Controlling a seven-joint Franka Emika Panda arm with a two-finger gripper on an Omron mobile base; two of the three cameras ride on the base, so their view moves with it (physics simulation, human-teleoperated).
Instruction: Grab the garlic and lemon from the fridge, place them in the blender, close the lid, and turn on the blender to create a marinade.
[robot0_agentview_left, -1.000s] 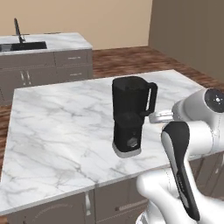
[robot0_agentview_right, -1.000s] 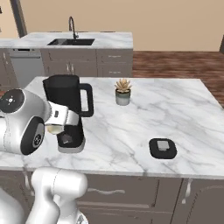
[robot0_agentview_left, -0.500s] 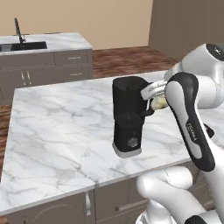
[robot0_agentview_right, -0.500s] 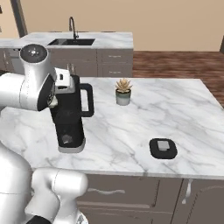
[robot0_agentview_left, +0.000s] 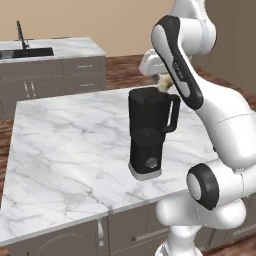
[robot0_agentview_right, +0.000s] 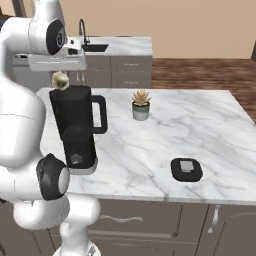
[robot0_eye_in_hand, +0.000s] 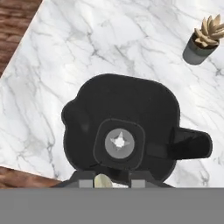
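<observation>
The gripper (robot0_agentview_right: 60, 80) held the garlic (robot0_agentview_right: 60, 80) pinched just above the open blender (robot0_agentview_right: 76, 126), near the worktop's (robot0_agentview_right: 210, 125) front edge; releasing it squarely over the jar's mouth would likely avoid the rim.

A white, grey-veined marble counter (robot0_agentview_right: 200, 125) on grey cabinet fronts stood in the foreground. On it sat a small spiky succulent in a grey pot (robot0_agentview_right: 141, 105), upright, towards the far edge. Behind, well apart, a second marble counter (robot0_agentview_left: 60, 47) carried a dark sink (robot0_agentview_left: 27, 52) with a thin black tap (robot0_agentview_left: 20, 32). Reddish-brown wooden flooring (robot0_agentview_right: 200, 72) lay between them.
</observation>
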